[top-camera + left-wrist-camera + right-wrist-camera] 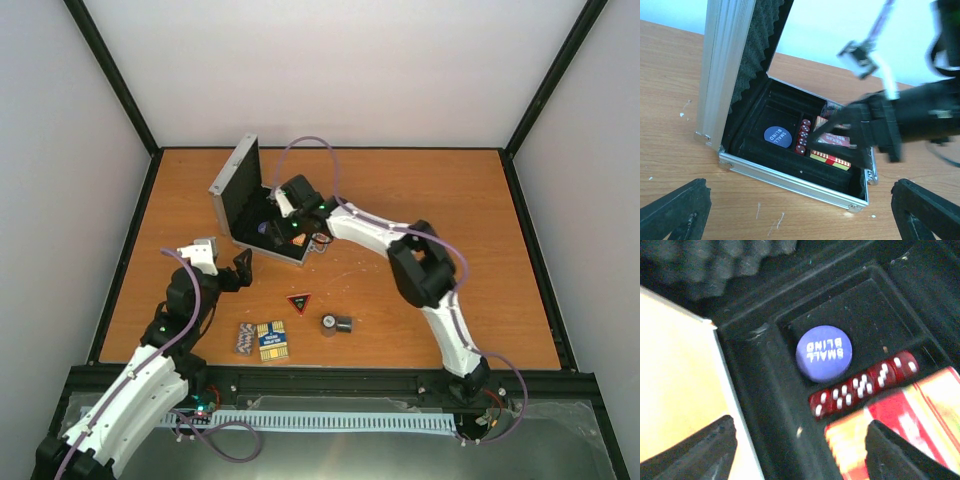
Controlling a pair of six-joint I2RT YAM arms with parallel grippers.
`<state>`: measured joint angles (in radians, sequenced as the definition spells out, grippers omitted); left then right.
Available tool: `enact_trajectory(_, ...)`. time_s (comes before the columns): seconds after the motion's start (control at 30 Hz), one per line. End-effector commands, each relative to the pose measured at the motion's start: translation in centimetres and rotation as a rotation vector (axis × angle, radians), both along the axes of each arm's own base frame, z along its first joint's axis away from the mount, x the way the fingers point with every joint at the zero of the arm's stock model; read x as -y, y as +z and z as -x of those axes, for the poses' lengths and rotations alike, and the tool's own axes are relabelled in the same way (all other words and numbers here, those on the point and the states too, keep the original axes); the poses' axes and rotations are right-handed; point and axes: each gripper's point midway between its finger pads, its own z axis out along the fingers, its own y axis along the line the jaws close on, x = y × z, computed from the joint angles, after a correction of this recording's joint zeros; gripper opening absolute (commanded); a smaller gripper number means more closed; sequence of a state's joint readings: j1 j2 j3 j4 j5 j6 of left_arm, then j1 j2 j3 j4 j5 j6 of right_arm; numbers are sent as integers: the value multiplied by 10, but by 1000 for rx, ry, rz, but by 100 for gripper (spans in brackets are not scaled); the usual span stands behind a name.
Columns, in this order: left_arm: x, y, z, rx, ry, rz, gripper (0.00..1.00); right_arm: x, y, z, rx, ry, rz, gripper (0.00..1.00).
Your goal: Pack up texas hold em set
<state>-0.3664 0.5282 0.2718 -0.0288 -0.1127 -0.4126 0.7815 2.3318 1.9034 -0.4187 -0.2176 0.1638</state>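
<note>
Right claw [801, 447] hovered open inside the half-packed case [790, 181].
Left claw [800, 215] open too; triangle [299, 302], chips [244, 338] and card box [272, 340] waited on the counter [420, 180], likely needing pickup next.

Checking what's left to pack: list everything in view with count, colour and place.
case: one, silver, open, back left
button: one, blue, in case
dice: one row, red, beside button
card box: one, red, in case
triangle: one, black, red-edged, on table
second card box: one, blue-yellow, near edge
chips: small stack, striped, left of it
round piece: one, dark, right of triangle
left tool: one, black, open, near case
right tool: one, black, open, in case
</note>
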Motion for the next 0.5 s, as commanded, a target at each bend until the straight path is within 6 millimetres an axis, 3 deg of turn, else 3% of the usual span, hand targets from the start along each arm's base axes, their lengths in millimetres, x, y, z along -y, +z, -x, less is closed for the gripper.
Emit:
enact_trajectory(0.0,0,4,1,14,-5,0,100,17,121,26,174,10,-196,73)
enact_trajectory(0.23,2,4,0,13,-14,-1,100,114,142,96,227,-112,-224,94)
enact_trajectory(0.47,3,2,-3,-9,-17,-8,100,191,135,134,236,-224,-160,100)
